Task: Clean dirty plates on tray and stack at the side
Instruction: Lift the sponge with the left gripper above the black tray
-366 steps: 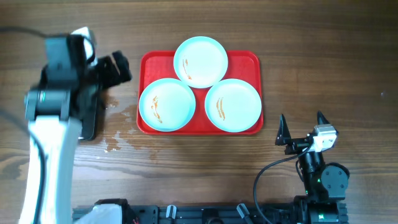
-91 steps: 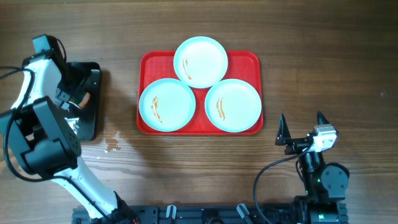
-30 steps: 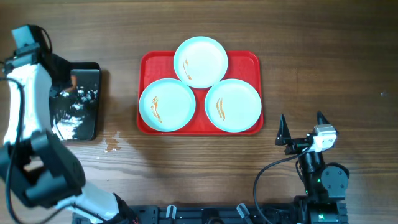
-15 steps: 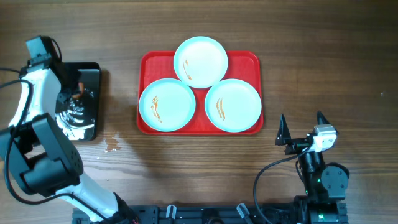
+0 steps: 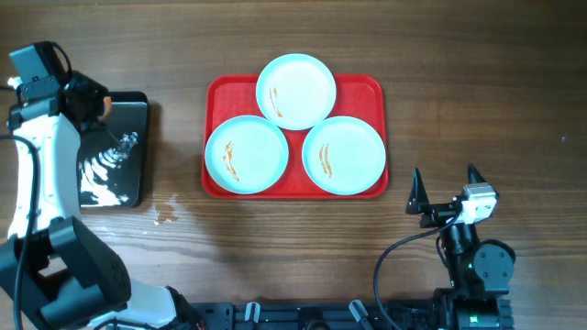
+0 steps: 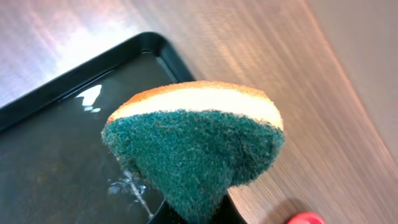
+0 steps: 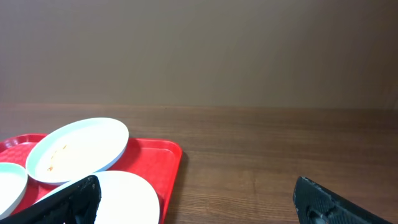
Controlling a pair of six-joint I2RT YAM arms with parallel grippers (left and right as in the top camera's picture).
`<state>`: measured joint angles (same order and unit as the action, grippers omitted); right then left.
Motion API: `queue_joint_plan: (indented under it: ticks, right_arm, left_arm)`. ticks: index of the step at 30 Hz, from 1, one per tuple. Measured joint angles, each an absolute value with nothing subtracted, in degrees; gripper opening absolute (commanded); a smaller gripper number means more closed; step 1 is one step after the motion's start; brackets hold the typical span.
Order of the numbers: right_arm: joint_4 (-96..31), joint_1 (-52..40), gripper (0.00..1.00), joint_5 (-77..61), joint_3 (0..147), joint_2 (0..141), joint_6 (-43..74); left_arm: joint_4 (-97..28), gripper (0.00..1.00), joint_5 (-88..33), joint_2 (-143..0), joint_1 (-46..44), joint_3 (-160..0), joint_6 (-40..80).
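Note:
Three pale mint-blue dirty plates lie on the red tray (image 5: pixel 367 90): one at the back (image 5: pixel 295 90), one front left (image 5: pixel 246 154), one front right (image 5: pixel 343 154), each with orange-brown streaks. My left gripper (image 5: pixel 97 103) is far to their left, over the back corner of a black tray (image 5: pixel 119 174). It is shut on a green-and-yellow sponge (image 6: pixel 193 146), which hides its fingers. My right gripper (image 5: pixel 446 181) stands open to the right of the red tray, with nothing in it. In the right wrist view the back plate (image 7: pixel 78 149) and front right plate (image 7: pixel 121 196) show at the left.
The black tray (image 6: pixel 56 162) is wet, with white glare on it. Wet spots (image 5: pixel 165 213) mark the wood in front of it. Bare wooden table lies right of the red tray (image 7: pixel 166 163) and behind it.
My left gripper has swung about over the black tray with the sponge and now sits at its back left corner, lifted off the tray. The right arm and plates have not moved.

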<state>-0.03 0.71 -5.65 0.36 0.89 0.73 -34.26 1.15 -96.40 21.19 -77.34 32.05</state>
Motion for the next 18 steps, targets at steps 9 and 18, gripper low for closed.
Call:
queue_joint_plan:
  ticks: [9,18]
  right_arm:
    - [0.0,0.7,1.0,-5.7,0.4,0.9,0.7]
    - [0.0,0.7,1.0,-5.7,0.4,0.9,0.7]
  left_arm:
    - [-31.7,0.04,-9.3,-96.5,21.5,-77.3,19.1]
    - [-31.7,0.04,-11.6,-96.5,23.9,-77.3,15.3]
